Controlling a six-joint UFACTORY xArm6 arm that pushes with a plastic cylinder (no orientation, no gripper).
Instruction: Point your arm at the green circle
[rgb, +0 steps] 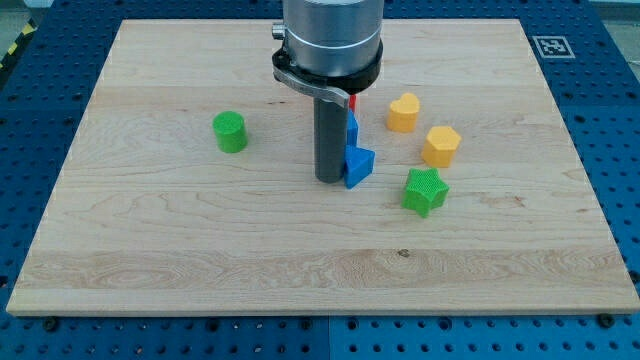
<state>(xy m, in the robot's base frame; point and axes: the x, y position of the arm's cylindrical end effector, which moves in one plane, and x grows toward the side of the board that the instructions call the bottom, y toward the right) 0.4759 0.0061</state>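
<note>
Sitting alone on the board's (150, 270) left half is the green circle (230, 131), well apart from everything else, and my tip (329, 179) is down on the wood off to its right near the board's middle, a bare rod with no jaws to open or close and nothing held. Right against the tip's right side there's a blue block (357, 160), shape hard to make out behind the rod, with a sliver of red (353, 102) peeking out just above it. Further right come a yellow heart (403, 112), a yellow hexagon (441, 146) and, toward the view's bottom, a green star (425, 191).
</note>
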